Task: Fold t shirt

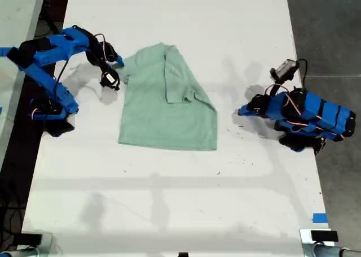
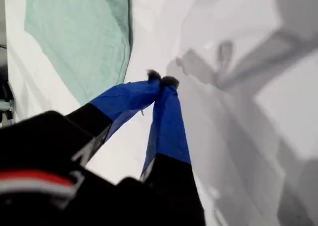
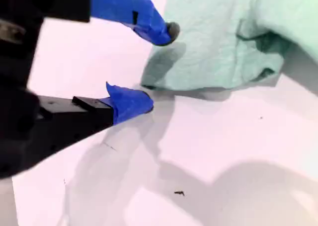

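Bright, even overhead lighting; white table (image 1: 169, 200) near blown out, with soft multiple grey arm shadows across it in the exterior view. Sharp exterior; both wrist views softer, near black housings blurred. Slight pink cast in second wrist view.

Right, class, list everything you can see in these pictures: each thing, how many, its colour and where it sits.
t shirt: one, pale mint green, middle of the table, one sleeve folded in over the body.
table: one, white, filling most of the exterior view.
tape: one small piece, blue, on the table near the exterior view's lower right corner.
floor: dark grey, along the exterior view's right.
my first gripper: one, blue, jaws shut, on the exterior view's right, apart from the shirt.
my second gripper: one, blue, jaws open, on the exterior view's left, at the shirt's sleeve.
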